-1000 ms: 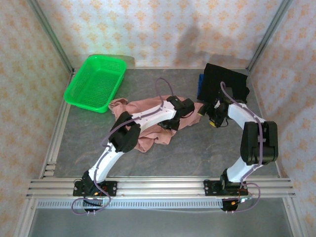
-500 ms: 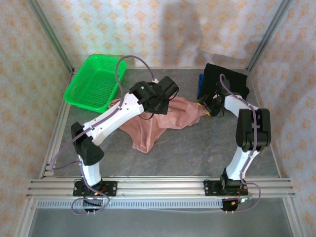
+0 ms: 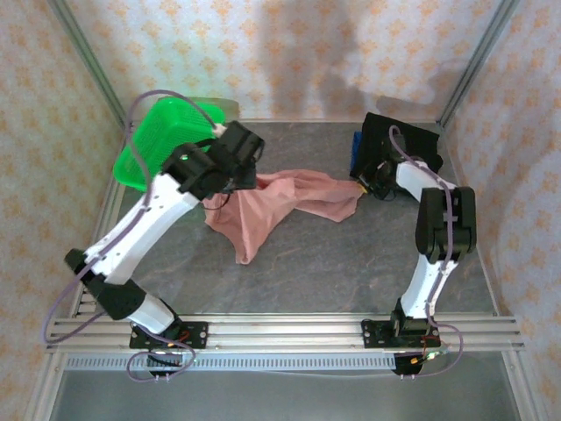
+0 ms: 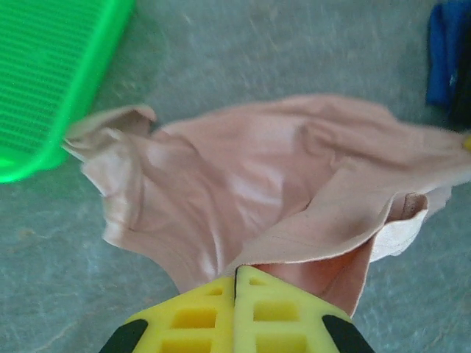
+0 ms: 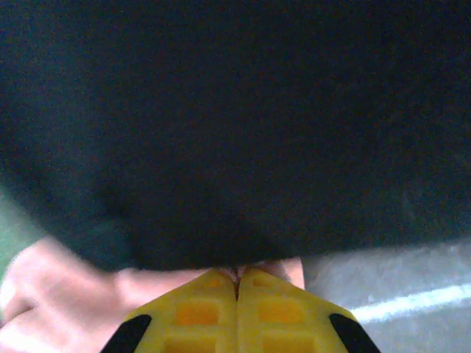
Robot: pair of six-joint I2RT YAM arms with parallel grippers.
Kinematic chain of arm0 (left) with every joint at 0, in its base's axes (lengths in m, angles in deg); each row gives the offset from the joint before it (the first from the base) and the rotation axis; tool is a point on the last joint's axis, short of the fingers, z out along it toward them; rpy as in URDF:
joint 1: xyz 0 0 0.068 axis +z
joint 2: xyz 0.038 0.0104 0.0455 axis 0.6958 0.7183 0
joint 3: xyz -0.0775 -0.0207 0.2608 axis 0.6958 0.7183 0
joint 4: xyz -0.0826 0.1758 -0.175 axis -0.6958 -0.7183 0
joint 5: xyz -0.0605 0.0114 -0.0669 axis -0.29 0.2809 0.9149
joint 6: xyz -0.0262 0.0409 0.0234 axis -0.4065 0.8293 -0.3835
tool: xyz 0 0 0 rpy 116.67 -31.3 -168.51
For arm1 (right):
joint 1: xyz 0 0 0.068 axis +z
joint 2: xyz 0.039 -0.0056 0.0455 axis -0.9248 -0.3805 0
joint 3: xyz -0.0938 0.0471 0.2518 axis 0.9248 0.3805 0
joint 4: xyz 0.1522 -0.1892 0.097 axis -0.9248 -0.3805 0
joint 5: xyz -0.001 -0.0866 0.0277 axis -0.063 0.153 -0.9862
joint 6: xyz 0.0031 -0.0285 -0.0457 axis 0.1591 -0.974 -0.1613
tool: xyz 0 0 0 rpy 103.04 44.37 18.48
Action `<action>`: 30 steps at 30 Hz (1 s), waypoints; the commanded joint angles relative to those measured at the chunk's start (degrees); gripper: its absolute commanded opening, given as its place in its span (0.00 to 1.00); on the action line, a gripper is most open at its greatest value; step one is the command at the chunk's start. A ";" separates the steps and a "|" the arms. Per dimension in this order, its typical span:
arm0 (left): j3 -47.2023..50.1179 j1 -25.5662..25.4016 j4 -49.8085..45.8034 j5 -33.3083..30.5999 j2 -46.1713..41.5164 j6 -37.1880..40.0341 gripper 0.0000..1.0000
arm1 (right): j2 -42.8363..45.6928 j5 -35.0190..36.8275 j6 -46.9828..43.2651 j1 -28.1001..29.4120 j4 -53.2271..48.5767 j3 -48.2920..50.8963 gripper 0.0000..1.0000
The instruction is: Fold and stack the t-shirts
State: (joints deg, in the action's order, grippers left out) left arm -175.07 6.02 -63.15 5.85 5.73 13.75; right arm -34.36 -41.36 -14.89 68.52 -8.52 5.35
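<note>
progress: early | pink t-shirt (image 3: pixel 282 207) lying crumpled and unfolded mid-surface (image 3: pixel 342 272) | black t-shirt (image 3: pixel 401 145) sitting folded far right | left gripper (image 4: pixel 235 272) clamping pink t-shirt's edge — right gripper (image 5: pixel 238 273) pinching its opposite end, just beside black t-shirt | spreading, folding, stacking all remaining

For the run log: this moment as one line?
left pincer: shut on pink t-shirt | right pincer: shut on pink t-shirt, beside black t-shirt | pink t-shirt: unfolded, spread between pincers

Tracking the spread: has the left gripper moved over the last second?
Yes. The left gripper, shut on the pink shirt, has moved left, toward the green basket.
</note>
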 commanded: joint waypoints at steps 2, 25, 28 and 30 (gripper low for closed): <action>-4.74 2.46 -0.80 -7.84 -5.64 1.65 0.00 | 12.91 2.98 -7.80 -1.79 -10.66 -11.16 0.00; 14.93 10.43 4.97 -14.72 -18.99 -1.26 0.00 | 36.86 -2.58 -9.19 4.41 -10.22 10.36 0.00; 25.12 12.90 4.25 -15.88 -23.28 -5.31 0.00 | 36.43 -2.34 -10.01 9.70 -11.43 14.30 0.00; 29.34 14.24 4.23 -15.94 -25.65 -6.01 0.00 | 34.90 -2.26 -11.52 11.67 -13.79 14.59 0.00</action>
State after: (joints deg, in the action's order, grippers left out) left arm -149.08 18.72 -57.79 -5.30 -16.20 12.77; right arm 0.54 -43.13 -26.06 78.49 -23.01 20.26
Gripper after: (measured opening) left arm 0.041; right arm 0.051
